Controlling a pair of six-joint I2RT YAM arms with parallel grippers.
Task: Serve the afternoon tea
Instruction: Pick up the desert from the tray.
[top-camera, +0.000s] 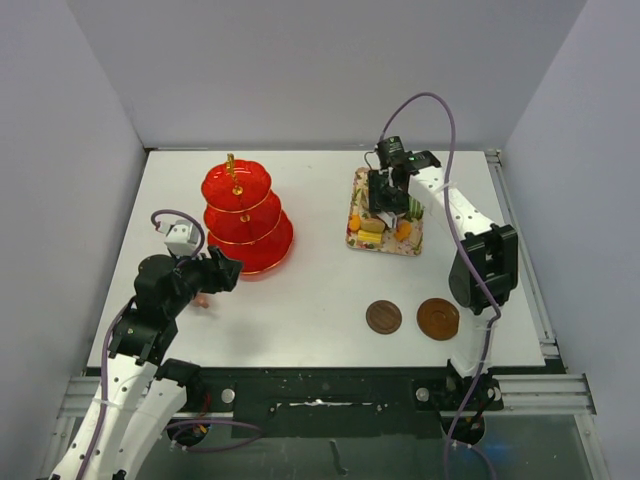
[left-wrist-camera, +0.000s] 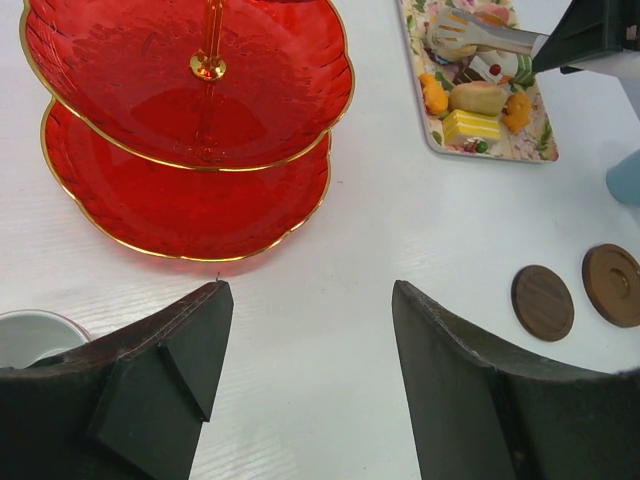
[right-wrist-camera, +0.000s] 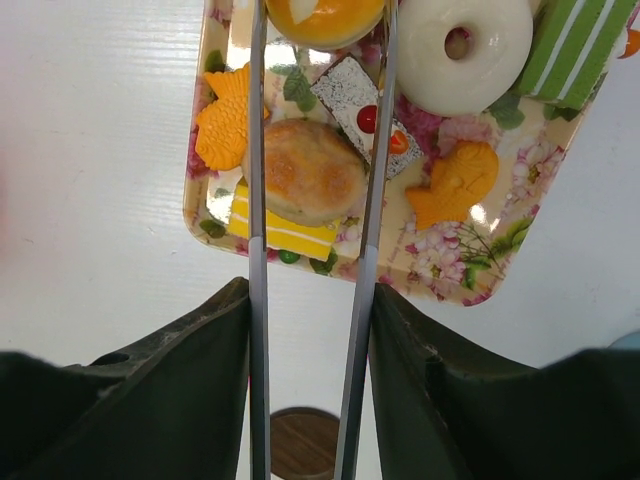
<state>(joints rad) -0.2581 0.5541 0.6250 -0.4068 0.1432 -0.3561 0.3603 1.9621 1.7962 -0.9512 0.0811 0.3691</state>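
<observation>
Left gripper (left-wrist-camera: 310, 300): released, its jaws wide apart with nothing between them, hovering high over the bench (top-camera: 320, 290) just in front of the stand.
Right gripper (right-wrist-camera: 310, 290): clenched on a pair of metal tongs (right-wrist-camera: 257, 200), one tong arm pressed against each finger.
Tongs: they reach out over the tray, their two arms straddling the round brown bun (right-wrist-camera: 310, 172) and the orange-yellow round cake (right-wrist-camera: 325, 15) beyond it; the tips run out of the wrist view.
Tray (right-wrist-camera: 450, 262): floral and rectangular, at the far right of the bench, carrying all the sweets.
Sweets: a yellow layered slice (right-wrist-camera: 285, 235) under the bun's near edge, two orange fish-shaped cakes (right-wrist-camera: 222, 125) (right-wrist-camera: 455, 185), a white ring doughnut (right-wrist-camera: 463, 45), a green striped piece (right-wrist-camera: 575, 45) and a speckled slice with a red cherry (right-wrist-camera: 355, 100).
Stand (top-camera: 240, 215): red, translucent and gold-rimmed with a gold handle, upright at the far left, well apart from the tray.
Saucers: two round brown ones (top-camera: 383, 317) (top-camera: 438, 319) side by side on the near right.
Light-blue cup (left-wrist-camera: 625, 178): only an edge shows, beyond the saucers.
Other cup (left-wrist-camera: 30, 335): beside the left gripper, possibly the pink one; only its pale rim shows.
</observation>
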